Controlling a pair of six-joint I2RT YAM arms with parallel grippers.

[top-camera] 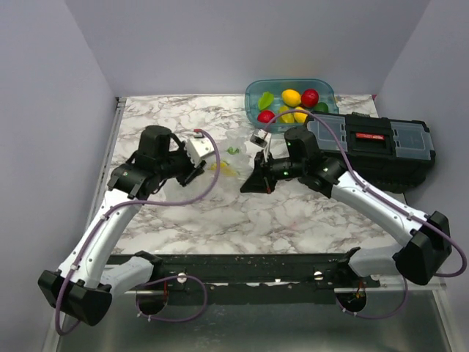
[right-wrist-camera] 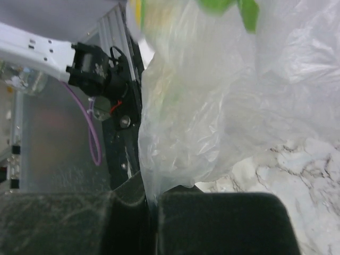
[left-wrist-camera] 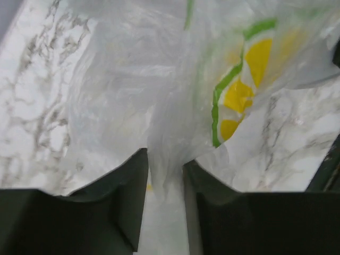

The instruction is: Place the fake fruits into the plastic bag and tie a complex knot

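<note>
The plastic bag is a clear crinkly film with lemon-slice and leaf prints, stretched between my two grippers over the marble table. My left gripper holds its left side. In the left wrist view a bunched strand of the bag fills the narrow gap of the left gripper. My right gripper pinches the other side. The right wrist view has the bag running down into the shut right gripper. The fake fruits, yellow, red and green, lie in the teal tub at the back. No knot shows.
The teal tub stands at the back centre-right. A black toolbox with a clear lid sits beside it along the right side. Grey walls close the table on the left, back and right. The arm bases and rail run along the near edge.
</note>
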